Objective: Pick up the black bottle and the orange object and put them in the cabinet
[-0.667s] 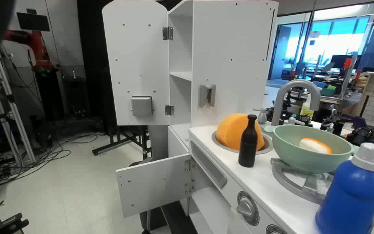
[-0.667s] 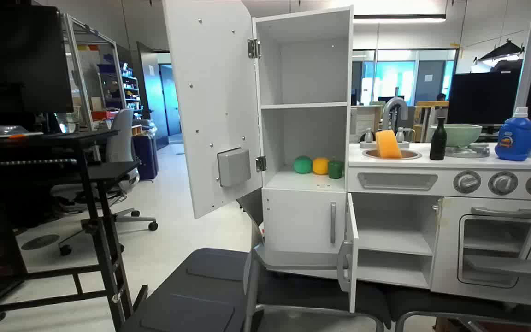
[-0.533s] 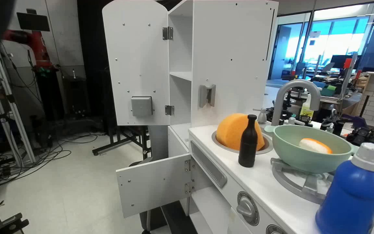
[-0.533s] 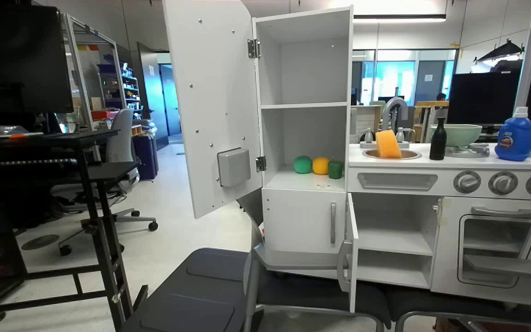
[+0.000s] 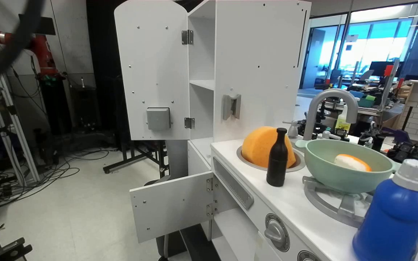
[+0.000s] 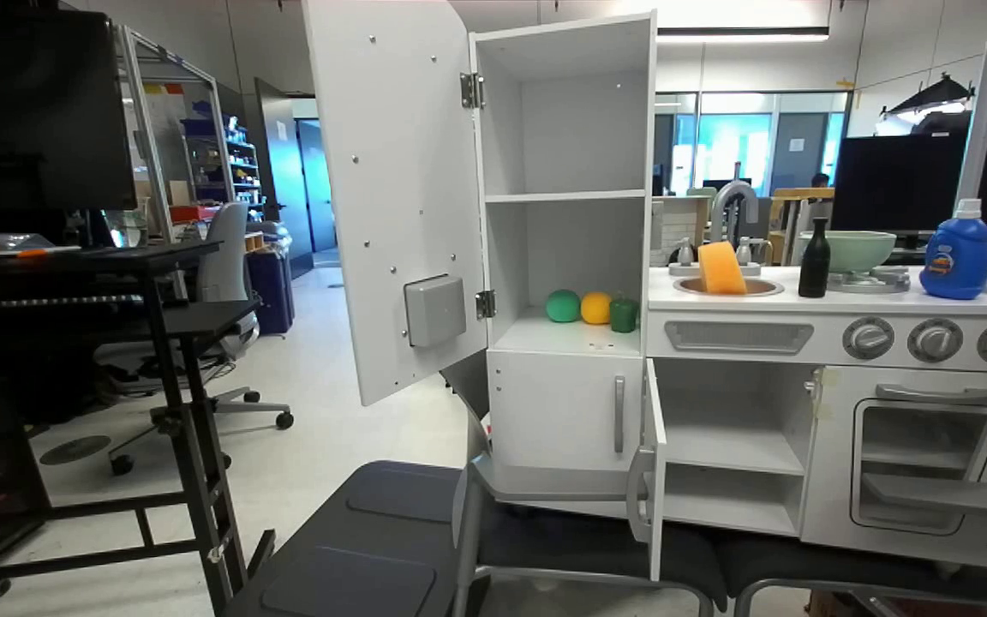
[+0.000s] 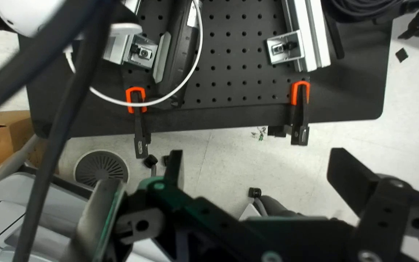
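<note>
The black bottle (image 5: 277,161) stands upright on the white counter in front of the sink; it also shows in an exterior view (image 6: 815,261). The orange object (image 5: 258,146) is rounded on one side and sits in the sink basin just behind the bottle; it also shows in an exterior view (image 6: 721,269). The cabinet (image 6: 793,446) below the counter stands with its white door (image 5: 172,206) swung open, and its two shelf levels show nothing on them. My gripper (image 7: 256,163) is open with bare floor between its fingers. It is away from these things and out of both exterior views.
A pale green bowl (image 5: 336,179) and a blue bottle (image 5: 394,217) stand on the counter beside the black bottle. A grey faucet (image 5: 334,94) arches behind the sink. The tall cupboard's door (image 6: 403,214) is open. Dark chairs (image 6: 596,553) stand before the cabinet.
A dark blurred cable at the upper left of an exterior view has swung to the right. The bottle, the orange object and the cabinet door have not moved.
</note>
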Robot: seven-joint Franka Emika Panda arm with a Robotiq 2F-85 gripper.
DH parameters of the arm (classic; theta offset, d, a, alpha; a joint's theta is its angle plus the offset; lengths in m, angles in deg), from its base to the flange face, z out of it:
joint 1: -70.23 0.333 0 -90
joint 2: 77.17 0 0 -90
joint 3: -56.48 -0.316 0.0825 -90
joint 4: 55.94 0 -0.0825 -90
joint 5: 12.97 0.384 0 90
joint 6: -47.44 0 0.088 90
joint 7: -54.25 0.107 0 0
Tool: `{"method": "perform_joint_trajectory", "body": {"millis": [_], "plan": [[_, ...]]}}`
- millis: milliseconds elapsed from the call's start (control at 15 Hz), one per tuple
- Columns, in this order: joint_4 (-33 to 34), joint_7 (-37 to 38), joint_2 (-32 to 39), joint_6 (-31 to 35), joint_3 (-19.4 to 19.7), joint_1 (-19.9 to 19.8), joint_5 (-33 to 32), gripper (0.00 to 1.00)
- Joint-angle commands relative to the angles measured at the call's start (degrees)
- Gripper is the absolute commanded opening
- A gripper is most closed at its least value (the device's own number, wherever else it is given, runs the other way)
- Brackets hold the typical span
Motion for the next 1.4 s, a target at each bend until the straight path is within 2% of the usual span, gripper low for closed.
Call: {"method": "perform_joint_trajectory", "body": {"millis": [0, 200, 467, 667, 1067, 1333], "plan": [[9.35, 2.42, 12.0, 4.22, -0.29, -1.85, 0.98, 1.0], [17.88, 5.54, 21.43, 7.08, -0.71, -2.41, 1.75, 1.0], [28.8, 13.35, 33.99, 11.77, -2.64, -2.62, 0.36, 1.0], [33.59, 20.58, 40.33, 16.94, -3.93, -2.34, -2.29, 1.0], [41.07, 34.06, 50.12, 22.22, -1.75, -1.64, -13.08, 1.0], [45.76, 40.1, 57.05, 25.69, 0.37, -0.93, -16.95, 1.0]]}}
